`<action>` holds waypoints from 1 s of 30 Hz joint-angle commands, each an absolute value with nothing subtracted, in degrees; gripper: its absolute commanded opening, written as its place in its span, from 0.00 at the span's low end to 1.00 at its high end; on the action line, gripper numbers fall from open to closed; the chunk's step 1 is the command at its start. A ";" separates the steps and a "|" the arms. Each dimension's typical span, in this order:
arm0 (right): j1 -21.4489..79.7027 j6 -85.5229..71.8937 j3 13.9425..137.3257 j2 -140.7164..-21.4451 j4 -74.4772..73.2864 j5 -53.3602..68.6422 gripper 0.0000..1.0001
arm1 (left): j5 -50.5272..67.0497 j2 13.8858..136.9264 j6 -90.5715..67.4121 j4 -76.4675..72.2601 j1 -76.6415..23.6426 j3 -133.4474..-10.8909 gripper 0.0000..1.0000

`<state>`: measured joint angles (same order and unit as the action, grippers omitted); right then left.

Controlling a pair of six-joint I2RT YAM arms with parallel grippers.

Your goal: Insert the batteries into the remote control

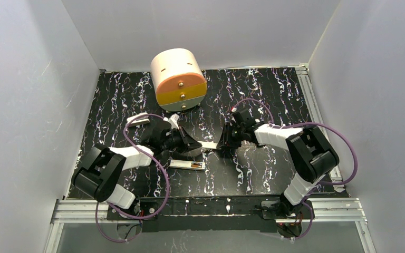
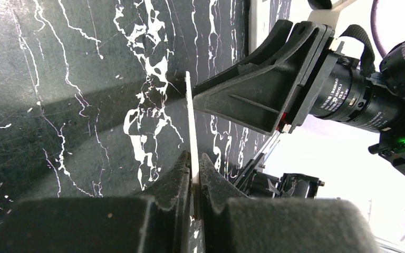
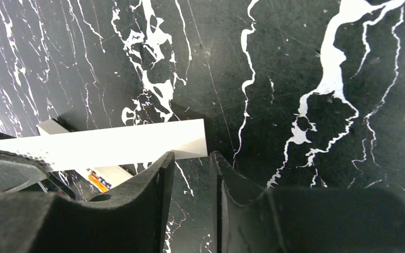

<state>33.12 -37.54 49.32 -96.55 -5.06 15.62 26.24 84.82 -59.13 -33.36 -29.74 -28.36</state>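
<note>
Left gripper: clamped on a thin white bar, held just above the table. Right gripper: jaws narrowly apart, nothing between, tips right at the bar's free end. Remote control: flat on the table, just nearward of both grippers, partly hidden under the bar in the right wrist view; dark coppery spot at its right end, too small to identify. Farther back: round cream-and-orange drawer box. Beside the left arm: small white-grey piece
</note>
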 commanded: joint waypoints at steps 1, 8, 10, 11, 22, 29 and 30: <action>33.55 -37.98 46.85 -94.15 -5.37 14.78 0.43 | 29.94 84.37 -57.80 -34.02 -28.62 -30.57 0.00; 32.09 -42.86 42.89 -84.22 3.28 17.12 0.71 | 48.28 84.52 -52.98 -25.86 -21.75 -36.84 0.00; 31.38 -45.67 40.68 -81.26 7.87 19.25 0.76 | 53.00 84.85 -54.32 -24.92 -19.95 -38.76 0.00; 31.05 -47.84 39.23 -79.75 11.15 20.78 0.78 | 55.40 84.93 -55.03 -24.74 -19.45 -39.42 0.00; 30.16 -66.50 29.16 -70.05 43.11 32.32 0.55 | 71.39 79.15 -58.24 -24.50 -16.05 -45.43 0.00; 30.19 -70.73 25.33 -67.24 50.43 33.26 0.38 | 72.09 77.54 -59.49 -24.47 -15.22 -46.01 0.00; 30.19 -71.82 24.68 -67.17 52.37 33.41 0.38 | 72.00 77.41 -59.66 -24.49 -15.21 -46.12 0.00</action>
<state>30.35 -67.31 26.83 -68.79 42.17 31.53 68.86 79.37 -58.65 -25.15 -15.75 -44.53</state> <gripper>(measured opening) 0.387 0.042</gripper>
